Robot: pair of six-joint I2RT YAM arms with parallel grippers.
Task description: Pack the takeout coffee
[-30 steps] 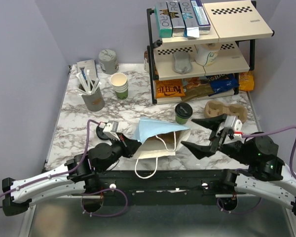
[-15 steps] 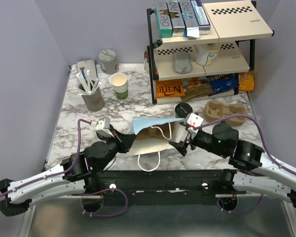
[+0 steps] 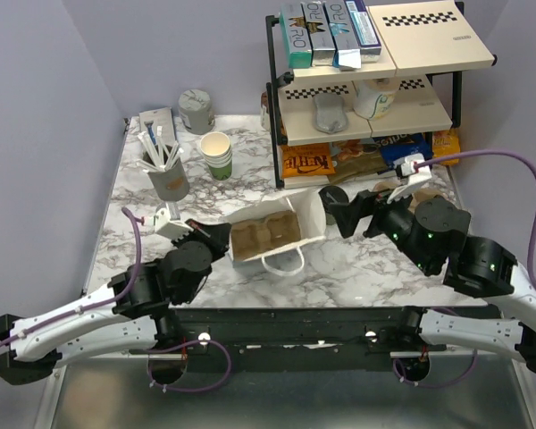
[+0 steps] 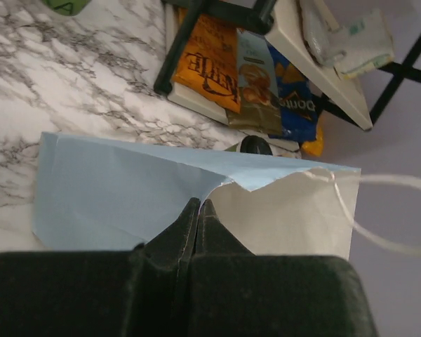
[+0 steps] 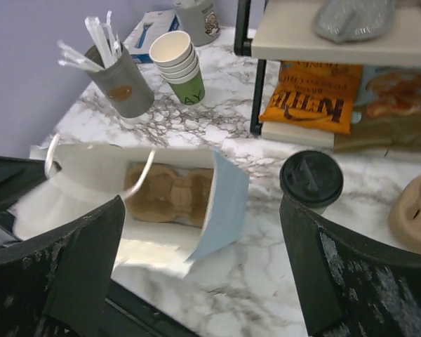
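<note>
The takeout coffee (image 5: pixel 311 179), a green-sided paper cup with a black lid, stands on the marble to the right of the paper bag. In the top view the cup (image 3: pixel 332 193) is mostly hidden behind my right gripper (image 3: pixel 348 213). The white and blue bag (image 3: pixel 277 223) stands open with a brown cardboard carrier (image 5: pixel 170 193) inside. My left gripper (image 4: pixel 198 203) is shut on the bag's left rim. My right gripper (image 5: pixel 202 232) is wide open and empty, hovering above the bag's right side and the cup. The cup's lid (image 4: pixel 255 145) peeks over the bag in the left wrist view.
A stack of lidless cups (image 3: pixel 217 154) and a grey holder of stirrers (image 3: pixel 167 174) stand at the back left. A black shelf rack (image 3: pixel 366 89) with snack bags (image 3: pixel 308 161) is at the back right. A second cardboard carrier (image 3: pixel 429 198) lies beside my right arm.
The bag went from partly open and tipped toward the front to wider open and facing up, held at its rim by my left gripper. My right gripper left the bag's mouth and moved back and to the right, by the cup.
</note>
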